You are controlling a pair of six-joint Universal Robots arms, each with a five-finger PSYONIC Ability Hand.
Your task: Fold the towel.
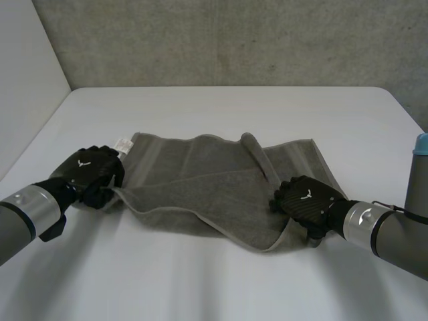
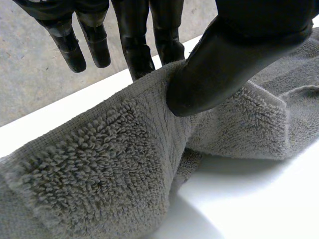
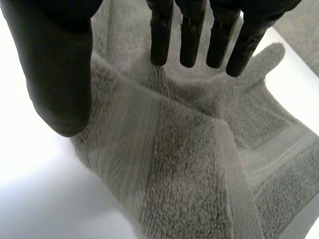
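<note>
The grey towel (image 1: 200,180) lies rumpled on the table (image 1: 221,107). My left robot hand (image 1: 87,175) pinches its left edge. My right robot hand (image 1: 309,200) is spread over its right near corner.

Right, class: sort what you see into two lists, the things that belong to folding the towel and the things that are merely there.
Belongs to the job: towel, lying rumpled; left hand, pinching one end; right hand, fingers straight, at the other end.
Merely there: table under it all; wall behind.
</note>
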